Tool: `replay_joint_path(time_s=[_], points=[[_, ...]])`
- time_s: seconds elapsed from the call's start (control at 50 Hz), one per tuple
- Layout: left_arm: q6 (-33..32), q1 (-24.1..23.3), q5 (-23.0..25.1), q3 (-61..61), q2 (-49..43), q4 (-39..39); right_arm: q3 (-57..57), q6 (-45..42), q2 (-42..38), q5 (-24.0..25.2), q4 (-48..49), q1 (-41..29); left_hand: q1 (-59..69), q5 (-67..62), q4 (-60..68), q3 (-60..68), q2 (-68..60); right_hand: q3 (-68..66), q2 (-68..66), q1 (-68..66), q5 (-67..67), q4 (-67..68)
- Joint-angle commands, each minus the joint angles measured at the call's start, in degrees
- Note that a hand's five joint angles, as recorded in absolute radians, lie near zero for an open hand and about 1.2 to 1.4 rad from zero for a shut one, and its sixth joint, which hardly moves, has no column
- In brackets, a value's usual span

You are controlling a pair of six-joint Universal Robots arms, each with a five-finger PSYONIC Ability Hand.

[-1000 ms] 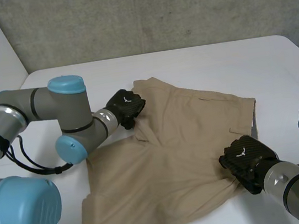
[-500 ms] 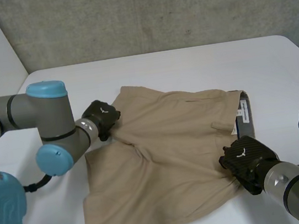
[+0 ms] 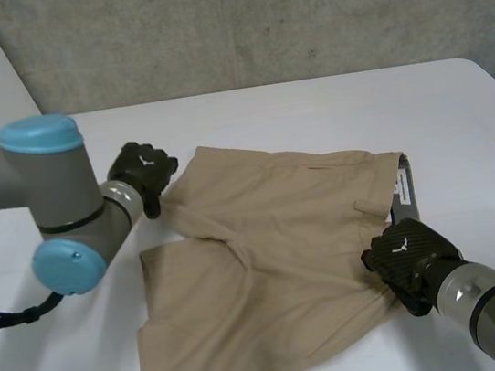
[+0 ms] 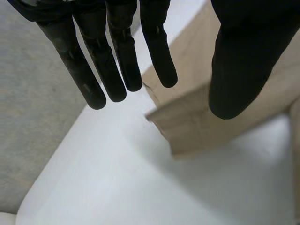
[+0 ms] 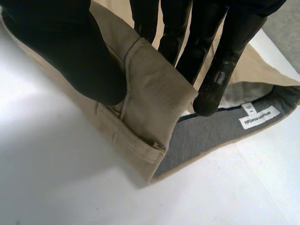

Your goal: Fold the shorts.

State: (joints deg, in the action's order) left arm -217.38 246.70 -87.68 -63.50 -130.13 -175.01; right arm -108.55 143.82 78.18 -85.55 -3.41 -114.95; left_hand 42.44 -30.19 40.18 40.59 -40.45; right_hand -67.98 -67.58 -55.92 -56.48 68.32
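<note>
Pinching the waistband between thumb and fingers, the right hand grips the shorts at their near right corner. A firm clamp there should stop the cloth sliding while the fold is laid. The left hand hangs with fingers straight, holding nothing, just above the far left corner. The shorts lie spread on the table between both hands.
</note>
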Motion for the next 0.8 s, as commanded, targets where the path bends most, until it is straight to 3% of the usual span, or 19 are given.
replay_joint_path(time_s=[0.02,0.18,0.4,0.58,0.8], points=[[9.1,1.1,0.8,-11.8,12.5,0.7,1.8,8.1,0.0,0.3,0.8,0.2,2.9,-5.2,5.2,4.8,-4.9,-12.0,-12.4,-24.1,-13.5,11.7],[19.3,1.8,0.8,-30.9,26.3,1.3,3.3,17.1,0.0,1.5,2.3,2.4,1.3,-3.5,3.5,3.1,-3.2,-12.0,-12.4,-24.1,-13.5,11.7],[21.6,0.7,0.8,-51.6,39.0,0.6,3.7,24.2,-0.1,1.7,4.9,5.4,-13.4,11.1,-11.1,-11.5,11.4,-12.0,-12.4,-24.1,-13.5,11.7],[23.1,-0.5,0.4,-56.4,38.8,1.2,3.3,24.5,-0.2,1.6,5.0,5.2,-13.4,11.1,-11.1,-11.5,11.4,-12.0,-12.4,-24.1,-13.5,11.7],[30.3,-3.4,0.3,-56.6,37.4,0.9,3.1,24.6,-0.3,1.7,5.1,5.2,-12.4,10.1,-10.1,-10.5,10.4,-12.0,-12.4,-24.1,-13.5,11.7]])
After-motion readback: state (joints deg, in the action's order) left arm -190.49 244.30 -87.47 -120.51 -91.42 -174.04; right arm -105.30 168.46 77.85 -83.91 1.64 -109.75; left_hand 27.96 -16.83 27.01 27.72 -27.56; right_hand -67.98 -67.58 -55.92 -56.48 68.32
